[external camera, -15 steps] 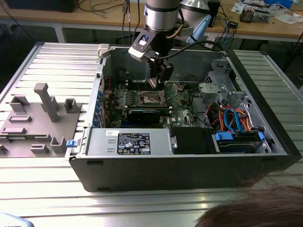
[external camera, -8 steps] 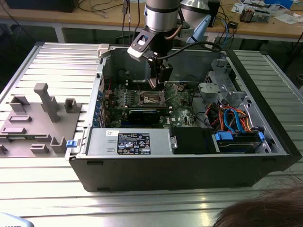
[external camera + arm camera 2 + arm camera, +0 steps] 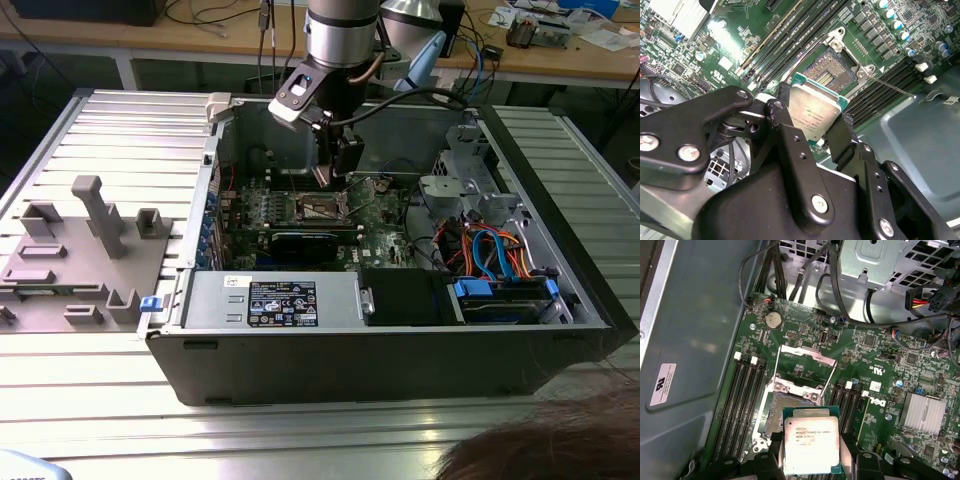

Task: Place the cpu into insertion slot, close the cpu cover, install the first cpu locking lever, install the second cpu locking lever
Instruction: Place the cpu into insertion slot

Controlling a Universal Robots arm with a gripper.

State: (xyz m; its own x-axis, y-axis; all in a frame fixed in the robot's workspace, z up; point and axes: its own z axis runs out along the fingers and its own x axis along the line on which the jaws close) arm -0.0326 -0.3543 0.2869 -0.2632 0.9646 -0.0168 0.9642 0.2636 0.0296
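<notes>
My gripper (image 3: 811,452) is shut on the cpu (image 3: 811,440), a flat silver square chip held by its edges between two black fingers (image 3: 774,460). The chip hangs tilted just above and beside the insertion slot (image 3: 790,407), a dark square socket on the green board. In the second wrist view the cpu (image 3: 815,112) overlaps one corner of the insertion slot (image 3: 832,72). The cpu cover (image 3: 807,352), a thin silver frame, stands swung open beyond the socket. A thin locking lever (image 3: 890,86) sticks out sideways, unlatched. In the exterior view the gripper (image 3: 335,170) hovers over the slot (image 3: 325,208).
Long black memory slots (image 3: 742,400) flank the socket on both sides. A finned heatsink (image 3: 924,412) and cable bundles (image 3: 480,250) lie nearby. The case walls (image 3: 300,345) surround the board. A grey fixture block (image 3: 90,250) sits on the exterior view's left.
</notes>
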